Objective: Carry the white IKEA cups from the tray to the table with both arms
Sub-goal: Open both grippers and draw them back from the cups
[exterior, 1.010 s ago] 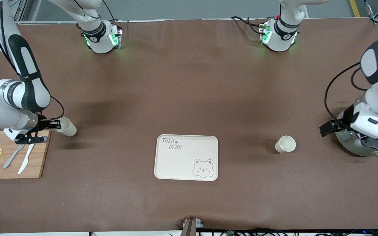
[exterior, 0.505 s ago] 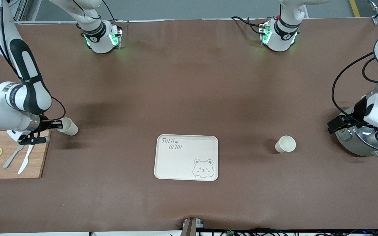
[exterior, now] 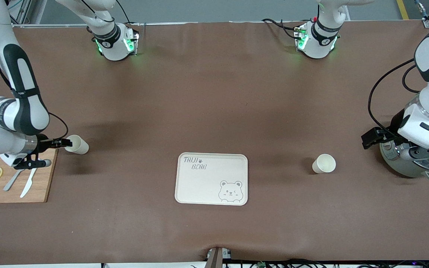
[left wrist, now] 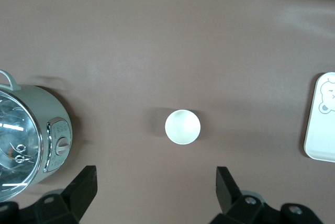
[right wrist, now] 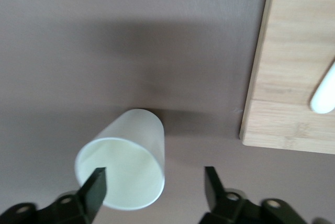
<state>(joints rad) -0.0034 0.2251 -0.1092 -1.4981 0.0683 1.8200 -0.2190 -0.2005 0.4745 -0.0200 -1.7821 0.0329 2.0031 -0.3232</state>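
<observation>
Right gripper (exterior: 64, 142) spread wide beside small cream-white cup (exterior: 77, 144), released upright near wooden cutting board (exterior: 39, 186). Cream bear-printed tray (exterior: 199, 186) bare. Second cup (exterior: 324, 163) standing toward left arm's end; left gripper (left wrist: 156, 185) open over it.

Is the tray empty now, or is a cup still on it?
Empty: the tray shows only its bear drawing; both cups stand upright on the table.
</observation>
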